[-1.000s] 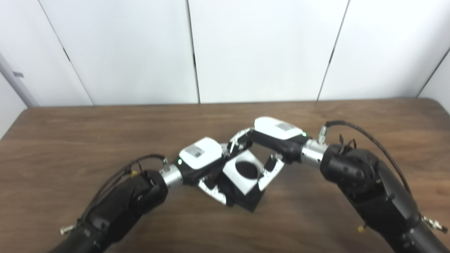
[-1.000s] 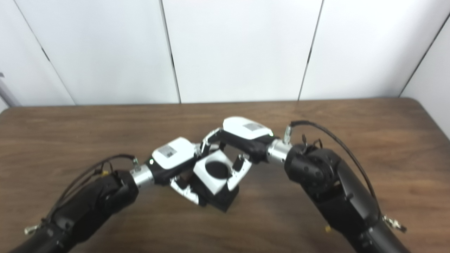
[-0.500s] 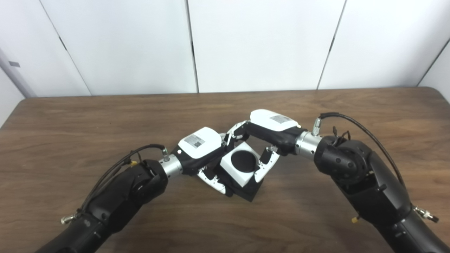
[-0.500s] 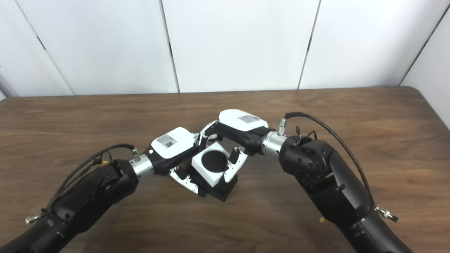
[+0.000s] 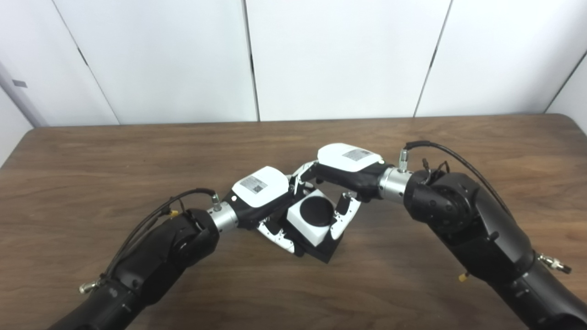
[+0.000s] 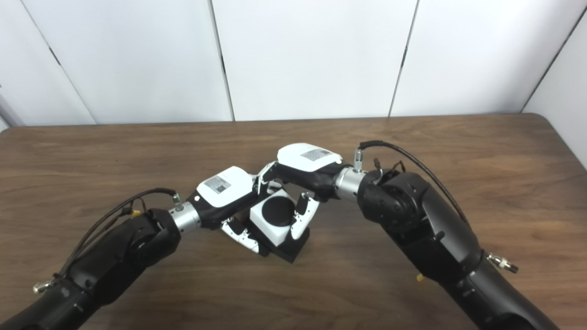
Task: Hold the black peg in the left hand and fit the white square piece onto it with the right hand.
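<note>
The left robot hand [image 5: 263,201] gripped the black peg [image 5: 316,211]; the right robot hand [image 5: 341,183] pinched the white square piece [image 5: 308,223], which probably needed squaring and gentle downward pressing.

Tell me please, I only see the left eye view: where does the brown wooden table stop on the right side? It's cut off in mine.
Observer: The right eye view shows the brown wooden table's far right corner. It is rounded and lies well away from the right hand.
Operator: What's past that corner?
Observer: From the corner, the table's side edge runs toward the robot and leaves the picture. Beyond it, only the white panelled wall shows.
</note>
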Controlling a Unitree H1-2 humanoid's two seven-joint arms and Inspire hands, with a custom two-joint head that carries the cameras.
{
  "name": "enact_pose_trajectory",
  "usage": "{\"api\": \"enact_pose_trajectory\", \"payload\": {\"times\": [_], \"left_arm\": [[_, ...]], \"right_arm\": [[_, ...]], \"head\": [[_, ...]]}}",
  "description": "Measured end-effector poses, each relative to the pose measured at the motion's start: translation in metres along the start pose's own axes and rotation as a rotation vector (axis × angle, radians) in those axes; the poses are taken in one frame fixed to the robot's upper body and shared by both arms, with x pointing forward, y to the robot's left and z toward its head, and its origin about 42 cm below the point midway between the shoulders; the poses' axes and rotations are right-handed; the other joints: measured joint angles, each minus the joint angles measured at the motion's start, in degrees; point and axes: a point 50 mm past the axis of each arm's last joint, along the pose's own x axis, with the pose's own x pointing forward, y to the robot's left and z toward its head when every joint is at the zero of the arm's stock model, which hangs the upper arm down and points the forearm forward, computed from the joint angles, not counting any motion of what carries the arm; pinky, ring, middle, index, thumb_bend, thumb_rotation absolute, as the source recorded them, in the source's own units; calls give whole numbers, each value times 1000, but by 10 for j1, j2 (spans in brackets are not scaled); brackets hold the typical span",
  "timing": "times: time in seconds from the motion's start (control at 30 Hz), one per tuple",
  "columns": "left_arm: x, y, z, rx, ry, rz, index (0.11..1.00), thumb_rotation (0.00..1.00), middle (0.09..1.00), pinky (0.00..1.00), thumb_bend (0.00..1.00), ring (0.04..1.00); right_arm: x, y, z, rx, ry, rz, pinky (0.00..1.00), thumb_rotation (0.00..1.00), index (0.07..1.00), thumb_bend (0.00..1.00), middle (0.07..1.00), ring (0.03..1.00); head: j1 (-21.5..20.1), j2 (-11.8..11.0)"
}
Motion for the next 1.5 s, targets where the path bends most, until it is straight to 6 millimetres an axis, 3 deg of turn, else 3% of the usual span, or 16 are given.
{"api": "enact_pose_trajectory", "payload": {"times": [0.37,0.7,0.83,0.97,1.1,1.3,1.5], "left_arm": [[0,-1,-1,-9,-1,1,493,70,927,704,523,854],[2,0,-1,-8,-10,2,493,72,924,707,522,841],[2,0,-1,-8,-12,4,493,72,928,720,522,848],[1,1,-2,-9,-8,2,493,71,925,722,522,844],[0,-1,-3,-12,-17,4,493,72,923,708,522,843],[0,-2,-4,-15,-21,12,493,71,923,699,522,834],[-1,-2,-5,-17,-22,18,493,71,933,705,523,844]], "right_arm": [[-3,1,-4,18,7,15,709,286,770,946,858,839],[-12,0,-12,80,34,9,702,160,759,854,855,833],[-28,2,-30,155,110,-6,657,63,727,791,810,787],[-55,1,-48,248,155,-143,653,38,702,748,774,761],[-69,5,-55,306,172,-309,621,10,687,708,761,736],[-78,23,-59,405,167,-503,595,1,710,634,763,733],[-81,27,-75,470,220,-651,560,25,724,618,767,712]], "head": [[-2,-1],[-5,-2],[-11,-4],[-13,-5],[-18,-6],[-19,-8],[-20,-10]]}}
